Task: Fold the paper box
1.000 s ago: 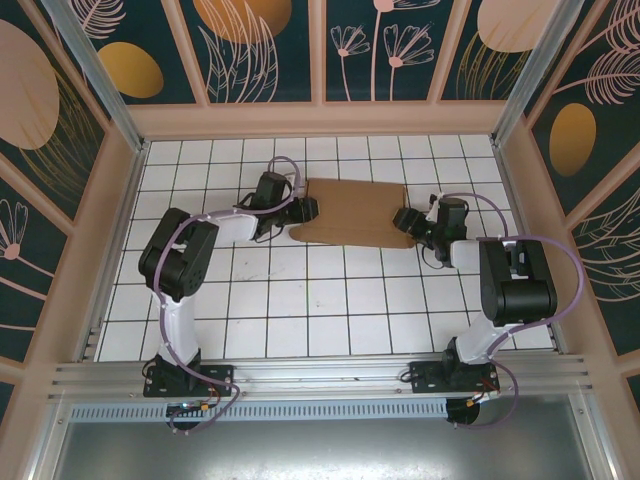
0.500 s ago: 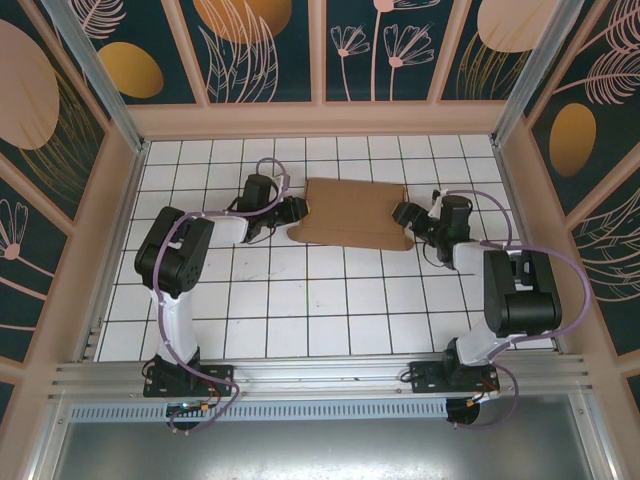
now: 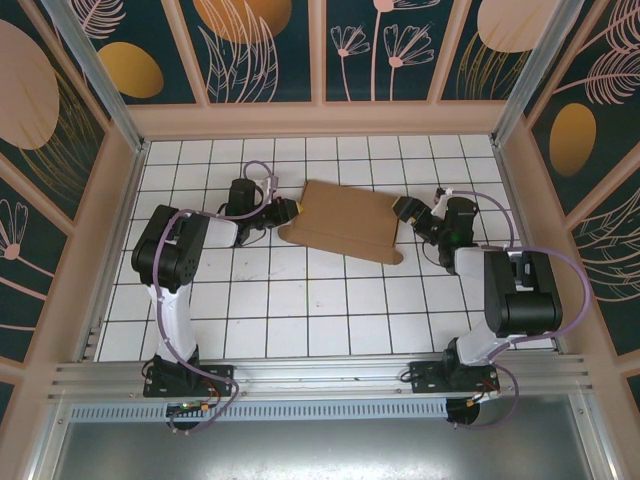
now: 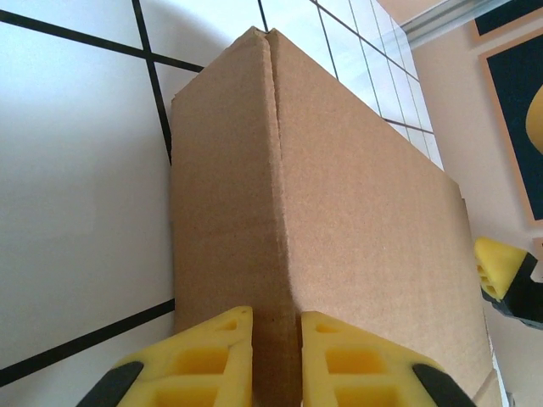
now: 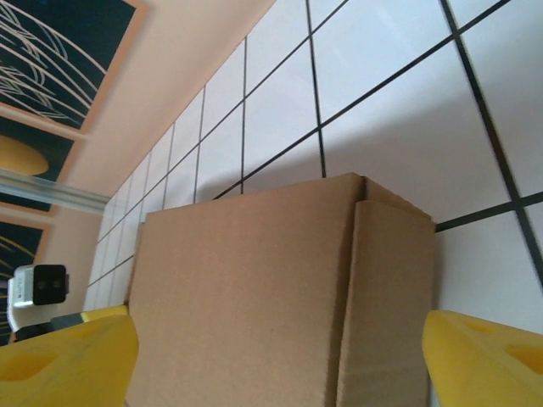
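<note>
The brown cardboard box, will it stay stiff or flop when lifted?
The flat brown corrugated cardboard box probably stays stiff across panels but may hinge at the crease. Being thin, it likely slides easily on the white tiled table.

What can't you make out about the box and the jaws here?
1. Top view: the box underside, hidden by its own upper panel.
2. Left wrist view: how deep the left gripper bites the fold, cut off at the bottom edge.
3. Right wrist view: whether the right gripper touches the box, same cutoff.

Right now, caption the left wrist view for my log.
Left fingers pinch the paper box's creased edge over the white tiled table.
</note>
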Controlling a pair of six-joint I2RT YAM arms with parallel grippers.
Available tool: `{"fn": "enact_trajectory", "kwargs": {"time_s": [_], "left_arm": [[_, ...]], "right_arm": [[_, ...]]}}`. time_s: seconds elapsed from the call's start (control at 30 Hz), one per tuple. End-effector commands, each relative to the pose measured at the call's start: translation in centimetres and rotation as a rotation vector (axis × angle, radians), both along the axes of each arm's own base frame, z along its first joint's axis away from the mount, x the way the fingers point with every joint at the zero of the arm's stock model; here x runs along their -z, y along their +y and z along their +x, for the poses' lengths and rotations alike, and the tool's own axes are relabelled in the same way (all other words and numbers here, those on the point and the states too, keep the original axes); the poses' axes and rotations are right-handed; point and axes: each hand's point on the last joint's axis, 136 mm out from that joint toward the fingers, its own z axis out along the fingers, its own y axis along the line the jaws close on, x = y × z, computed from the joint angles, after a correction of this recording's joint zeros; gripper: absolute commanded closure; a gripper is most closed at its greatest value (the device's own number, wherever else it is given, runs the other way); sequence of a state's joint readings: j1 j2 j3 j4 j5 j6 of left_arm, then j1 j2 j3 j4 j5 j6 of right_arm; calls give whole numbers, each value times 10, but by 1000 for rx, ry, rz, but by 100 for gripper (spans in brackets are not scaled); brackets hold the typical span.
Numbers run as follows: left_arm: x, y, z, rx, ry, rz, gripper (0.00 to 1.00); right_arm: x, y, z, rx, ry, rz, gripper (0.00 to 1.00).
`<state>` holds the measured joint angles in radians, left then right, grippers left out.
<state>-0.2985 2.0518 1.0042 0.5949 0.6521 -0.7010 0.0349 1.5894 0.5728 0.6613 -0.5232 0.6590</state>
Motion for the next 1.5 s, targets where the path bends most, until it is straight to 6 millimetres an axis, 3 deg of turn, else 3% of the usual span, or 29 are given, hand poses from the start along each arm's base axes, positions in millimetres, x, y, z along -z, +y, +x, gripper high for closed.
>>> {"fn": "enact_trajectory", "kwargs": {"time_s": [0.0, 0.2, 0.37, 0.53, 0.83, 1.0, 1.13, 1.2, 1.33, 1.47], "left_arm": [[29, 7, -8, -1, 92, 14, 89], [37, 17, -5, -38, 119, 19, 93], [47, 19, -3, -53, 140, 3, 99], [56, 20, -1, -62, 153, 10, 99], [55, 21, -1, -49, 149, 31, 97], [61, 21, -1, -47, 157, 37, 96], [58, 21, -1, -45, 145, 35, 95], [54, 20, 0, -43, 129, 32, 95], [40, 20, 3, -47, 76, 23, 81], [17, 25, 8, -73, -17, 38, 47]], "right_arm": [[5, 7, -3, -33, 20, 68, 12], [25, -5, -13, 55, 90, 65, 11], [29, 11, -20, -17, 108, 148, 11], [25, 22, -23, -70, 86, 216, 11], [15, 46, -19, -166, 54, 305, 15], [11, 54, -18, -194, 44, 337, 24], [10, 54, -18, -192, 33, 288, 41], [7, 53, -17, -191, 27, 276, 44], [1, 54, -16, -194, 16, 281, 52], [-4, 54, -14, -196, 18, 291, 54]]}}
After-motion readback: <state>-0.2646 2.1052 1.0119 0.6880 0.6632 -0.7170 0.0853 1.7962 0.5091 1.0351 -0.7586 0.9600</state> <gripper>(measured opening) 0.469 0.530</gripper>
